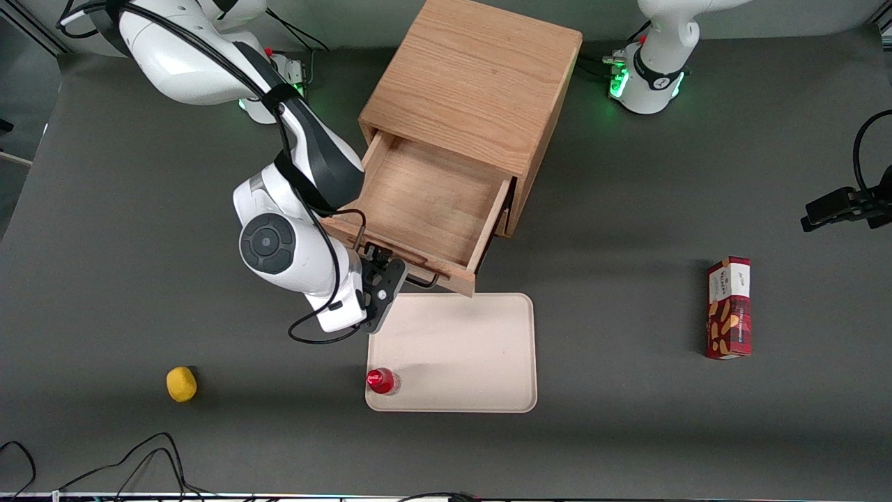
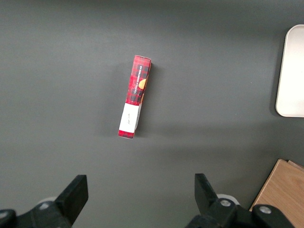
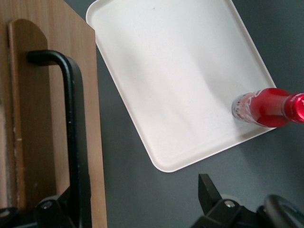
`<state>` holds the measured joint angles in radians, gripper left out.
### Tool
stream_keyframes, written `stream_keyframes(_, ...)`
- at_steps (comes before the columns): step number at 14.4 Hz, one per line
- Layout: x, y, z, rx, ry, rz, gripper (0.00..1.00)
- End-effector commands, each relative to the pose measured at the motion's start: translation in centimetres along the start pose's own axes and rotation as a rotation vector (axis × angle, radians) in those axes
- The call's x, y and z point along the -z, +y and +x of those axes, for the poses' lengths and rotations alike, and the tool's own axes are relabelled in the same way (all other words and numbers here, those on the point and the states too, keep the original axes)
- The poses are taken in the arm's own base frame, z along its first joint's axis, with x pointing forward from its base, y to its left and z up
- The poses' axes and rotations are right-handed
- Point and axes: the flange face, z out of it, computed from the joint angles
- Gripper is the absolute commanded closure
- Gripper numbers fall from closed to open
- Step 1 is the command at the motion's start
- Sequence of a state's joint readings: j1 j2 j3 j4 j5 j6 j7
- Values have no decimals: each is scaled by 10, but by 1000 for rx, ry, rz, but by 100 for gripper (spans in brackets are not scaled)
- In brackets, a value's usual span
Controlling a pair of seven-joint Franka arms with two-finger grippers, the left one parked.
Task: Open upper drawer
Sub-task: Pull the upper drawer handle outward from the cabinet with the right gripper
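The gripper (image 1: 380,268) hangs at the black bar handle (image 3: 71,123) of the upper drawer (image 1: 425,209), jaws spread: one finger (image 3: 57,211) touches the bar, the other stands apart. The drawer is pulled well out of the cabinet (image 1: 474,90), over the cream tray's (image 1: 481,348) edge.

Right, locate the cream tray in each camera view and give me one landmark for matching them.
Front view: the cream tray lies on the table, nearer the camera than the open upper drawer, a red bottle on its corner; the gripper is at the drawer's handle.
Left wrist view: only the tray's edge shows.
Right wrist view: the tray lies beside the drawer front, carrying the bottle.
Shared landmark: the tray's rounded corners.
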<state>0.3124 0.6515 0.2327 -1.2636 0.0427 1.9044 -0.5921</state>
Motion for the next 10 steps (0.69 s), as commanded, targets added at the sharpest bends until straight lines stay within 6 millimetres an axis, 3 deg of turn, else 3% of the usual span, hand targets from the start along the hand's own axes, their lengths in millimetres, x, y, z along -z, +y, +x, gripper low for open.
stream_keyframes(1, 5, 16, 2, 11, 28, -27, 0)
stream_keyframes(10, 15, 26, -1, -7, 56, -41, 0)
